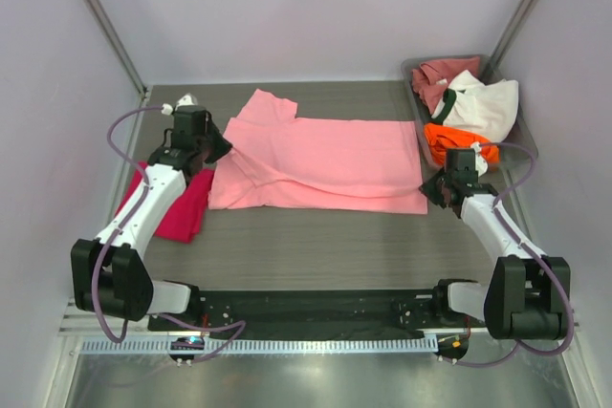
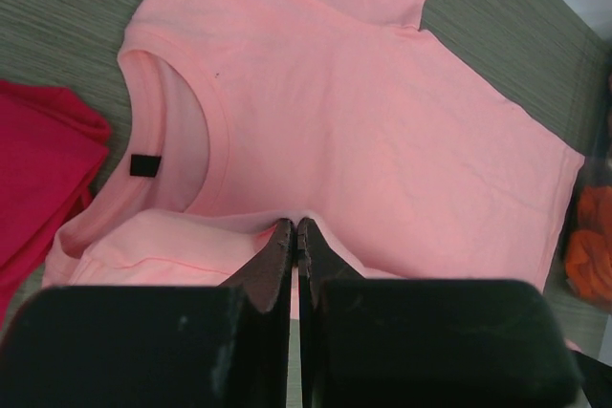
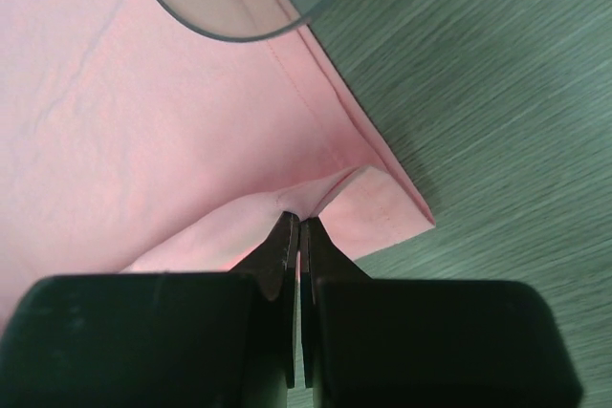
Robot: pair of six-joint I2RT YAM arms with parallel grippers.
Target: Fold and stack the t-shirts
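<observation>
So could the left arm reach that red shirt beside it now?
Probably, but not freely: the magenta-red t-shirt lies uncovered beside it, yet the left tool is shut on the light pink t-shirt, so it must let go first.

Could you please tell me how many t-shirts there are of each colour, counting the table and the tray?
pink shirt: 1
red shirt: 1
orange shirt: 1
white shirt: 1
rose shirt: 1
Total: 5
</observation>
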